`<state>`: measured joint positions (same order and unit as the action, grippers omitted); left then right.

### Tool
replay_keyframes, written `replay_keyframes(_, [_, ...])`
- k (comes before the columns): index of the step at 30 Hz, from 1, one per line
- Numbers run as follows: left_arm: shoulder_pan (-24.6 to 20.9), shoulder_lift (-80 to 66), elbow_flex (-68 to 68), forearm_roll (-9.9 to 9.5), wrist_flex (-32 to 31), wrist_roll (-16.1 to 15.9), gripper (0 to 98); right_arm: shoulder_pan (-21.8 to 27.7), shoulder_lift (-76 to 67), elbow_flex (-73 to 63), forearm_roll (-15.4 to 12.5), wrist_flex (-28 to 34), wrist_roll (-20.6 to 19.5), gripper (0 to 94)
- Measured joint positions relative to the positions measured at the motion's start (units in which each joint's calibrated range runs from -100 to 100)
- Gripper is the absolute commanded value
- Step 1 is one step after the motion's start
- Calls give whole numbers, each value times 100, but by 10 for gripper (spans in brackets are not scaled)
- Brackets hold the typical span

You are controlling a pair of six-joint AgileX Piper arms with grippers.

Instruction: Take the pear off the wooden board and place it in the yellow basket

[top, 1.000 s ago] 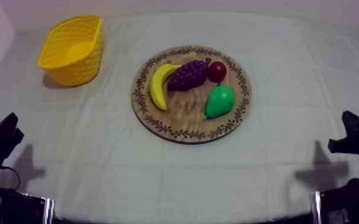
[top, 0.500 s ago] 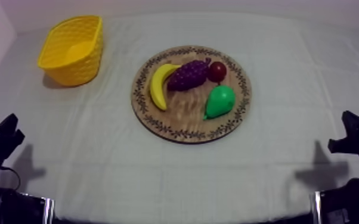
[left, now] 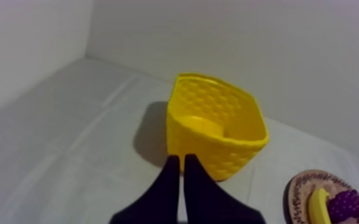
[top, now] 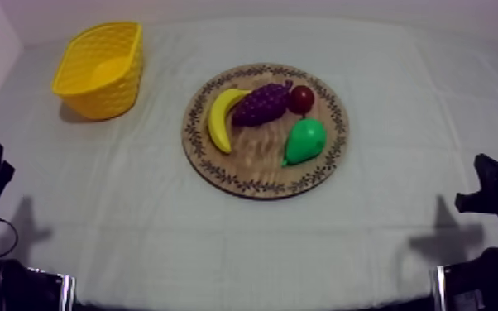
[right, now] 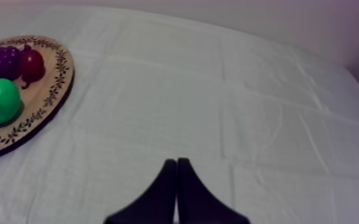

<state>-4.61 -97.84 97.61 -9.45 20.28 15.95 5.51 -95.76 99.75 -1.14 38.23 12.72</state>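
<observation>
Both grippers pinched to wedge, empty: L gripper (left: 180,159) facing yellow basket (top: 99,70); R gripper (right: 176,162) over cloth (right: 247,119); pear (top: 304,141) at 4 o'clock on wooden board (top: 252,161); basket at board's 10 o'clock.

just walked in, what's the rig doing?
Nothing is being handled yet. The pear lies on the wooden board with a banana, grapes and a small red fruit. The yellow basket stands empty at the far left. The left gripper is shut on nothing, pointing at the basket; the right gripper is shut on nothing over bare cloth beside the board.
</observation>
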Motion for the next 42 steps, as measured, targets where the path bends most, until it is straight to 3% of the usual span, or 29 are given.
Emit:
replay_keyframes(10, [-13, 2056, -1436, -31, -1227, -16, 7, 0, 0, 0, 0, 0, 0, 3])
replay_keyframes(14, [195, 3005, -2519, -31, -1253, -76, 3, 0, 0, 0, 0, 0, 8, 3])
replay_keyframes(24, [985, 5183, -5640, -31, -779, -461, 1, 0, 0, 0, 0, 0, 2, 3])
replay_keyframes(32, [1970, 6587, -7884, -164, 402, -995, 1, 0, 0, 0, 0, 0, 2, 3])
replay_keyframes(42, [3196, 8028, -9644, -285, 1571, -1011, 8, 0, 0, 0, 0, 0, 2, 3])
